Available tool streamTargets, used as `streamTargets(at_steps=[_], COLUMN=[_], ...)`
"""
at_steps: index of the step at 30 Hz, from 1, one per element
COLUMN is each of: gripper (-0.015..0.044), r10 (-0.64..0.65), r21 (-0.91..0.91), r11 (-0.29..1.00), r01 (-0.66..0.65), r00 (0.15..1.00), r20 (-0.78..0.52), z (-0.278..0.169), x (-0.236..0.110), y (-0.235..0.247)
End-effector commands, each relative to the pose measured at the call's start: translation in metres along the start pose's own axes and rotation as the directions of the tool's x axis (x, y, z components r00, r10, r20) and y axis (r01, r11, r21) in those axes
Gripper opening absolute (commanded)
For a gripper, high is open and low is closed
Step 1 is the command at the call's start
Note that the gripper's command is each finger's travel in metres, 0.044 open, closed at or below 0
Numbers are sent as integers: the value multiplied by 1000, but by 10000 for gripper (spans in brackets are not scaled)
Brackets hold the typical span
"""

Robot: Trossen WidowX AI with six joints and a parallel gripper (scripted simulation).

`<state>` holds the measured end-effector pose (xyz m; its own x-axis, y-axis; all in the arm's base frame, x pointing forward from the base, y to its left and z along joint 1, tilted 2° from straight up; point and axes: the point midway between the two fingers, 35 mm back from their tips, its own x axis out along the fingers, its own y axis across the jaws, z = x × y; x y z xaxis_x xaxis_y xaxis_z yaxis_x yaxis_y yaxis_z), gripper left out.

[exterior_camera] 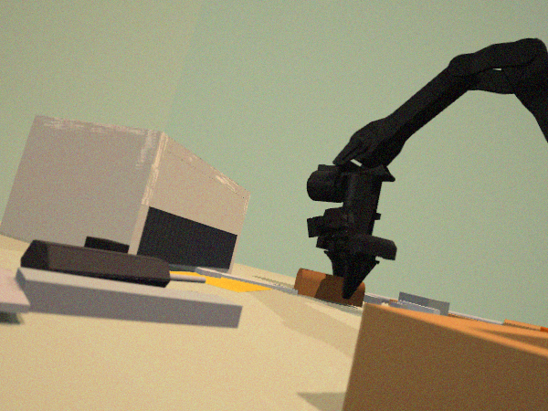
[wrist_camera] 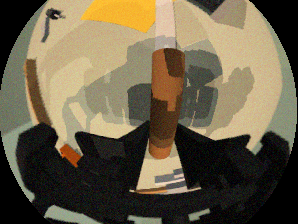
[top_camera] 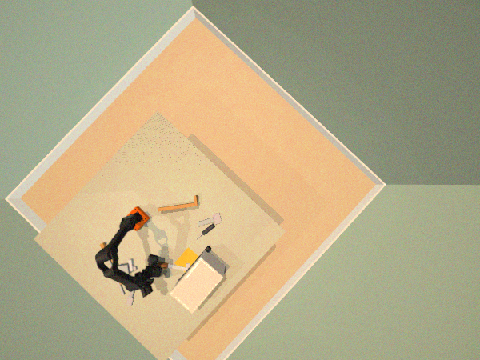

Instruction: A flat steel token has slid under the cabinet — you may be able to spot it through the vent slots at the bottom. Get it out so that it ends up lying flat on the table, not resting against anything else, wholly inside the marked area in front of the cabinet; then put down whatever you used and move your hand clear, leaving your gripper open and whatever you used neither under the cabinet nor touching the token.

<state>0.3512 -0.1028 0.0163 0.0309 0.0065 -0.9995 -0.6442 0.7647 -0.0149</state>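
My gripper [top_camera: 161, 265] [exterior_camera: 348, 289] [wrist_camera: 161, 124] is shut on the brown handle [exterior_camera: 315, 284] [wrist_camera: 167, 75] of a tool, low over the table. The tool's pale flat blade [top_camera: 176, 266] [exterior_camera: 283, 287] [wrist_camera: 166, 20] points at the cabinet front and overlaps the marked area's edge. Its far end is out of sight, under the cabinet. The pale cabinet [top_camera: 198, 286] [exterior_camera: 82, 178] has a dark lower front [exterior_camera: 187, 242]. The yellow marked area [top_camera: 186, 256] [exterior_camera: 233, 284] [wrist_camera: 120, 14] lies before it. The token cannot be seen; the slots are too dark.
An orange L-shaped bar [top_camera: 178, 206] lies on the table [top_camera: 120, 176]. A pale paddle [top_camera: 206, 222] [exterior_camera: 128, 297] and a dark-handled screwdriver [top_camera: 208, 230] [exterior_camera: 96, 262] lie beyond the marked area. Grey pieces [top_camera: 131, 266] lie by the arm. A small black block [top_camera: 208, 249] is at the cabinet's corner.
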Motion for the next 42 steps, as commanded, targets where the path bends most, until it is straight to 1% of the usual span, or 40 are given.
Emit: streamTargets(at_steps=[1, 25, 42], gripper=[0, 0, 0], r10=[10, 11, 11], r21=[-1, -1, -1], r11=[1000, 1000, 1000], r01=[-10, -11, -11], r00=[1000, 1000, 1000], r20=[5, 5, 2], z=[1, 0, -29], x=[1, 1, 2], y=[7, 27, 24])
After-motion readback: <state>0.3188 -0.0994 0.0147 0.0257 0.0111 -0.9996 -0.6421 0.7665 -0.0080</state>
